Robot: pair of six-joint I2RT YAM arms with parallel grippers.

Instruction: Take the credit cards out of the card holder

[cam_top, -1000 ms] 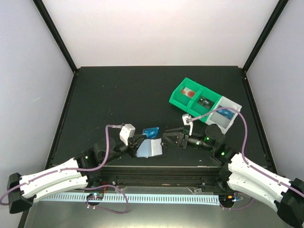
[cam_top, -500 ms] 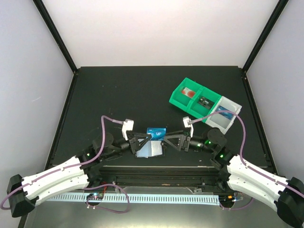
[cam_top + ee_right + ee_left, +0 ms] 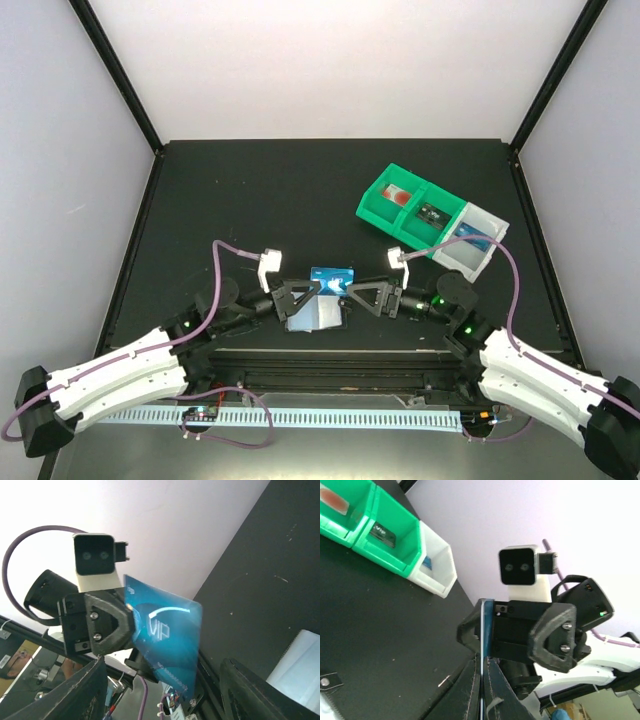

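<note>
The left claw (image 3: 312,289) clenches a blue credit card (image 3: 165,630) just above the card holder (image 3: 313,316) lying on the bench. The right claw (image 3: 352,291), released, straddles its free end, likely for a handover.

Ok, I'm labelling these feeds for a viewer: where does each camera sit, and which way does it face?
Top external: above and behind the arms, looking down on the black table; both arms show, bases at bottom.
Left wrist: on the left arm, facing right at the right gripper; own jaws pinch the bright-blue plastic card edge-on.
Right wrist: on the right arm, facing left at the left gripper; own open jaws at bottom.
Shared: all three show that card.
</note>
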